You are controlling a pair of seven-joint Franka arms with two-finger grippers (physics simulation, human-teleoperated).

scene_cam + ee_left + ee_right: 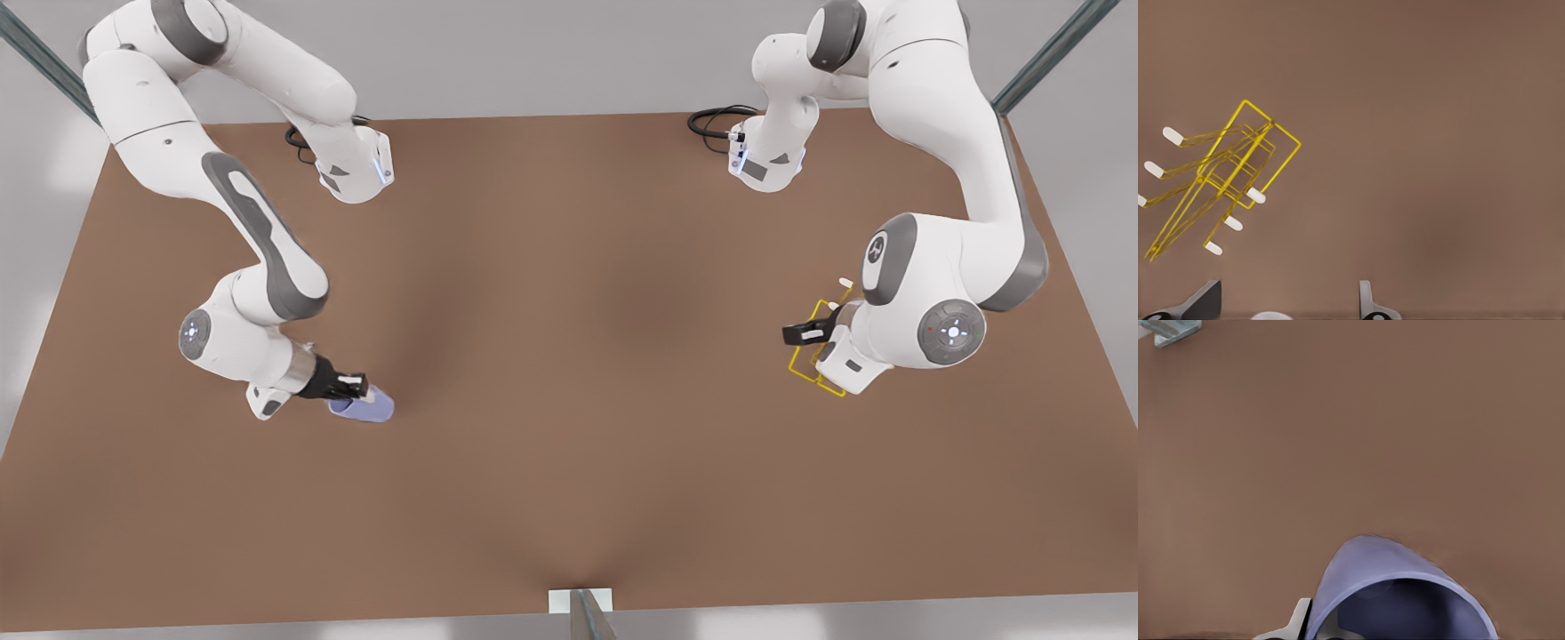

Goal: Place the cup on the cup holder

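The cup (364, 408) lies tilted near the brown surface (569, 356), on the front view's left, with its open mouth facing the right wrist camera. The right gripper (354, 388) has its fingers clamped on the cup's rim. Well apart from it, on the front view's right, the cup holder (813, 369) stands on the surface, a yellow wire frame with white-tipped pegs. The left gripper (794, 333) hovers over the holder, its fingers (1368, 300) apart and holding nothing.
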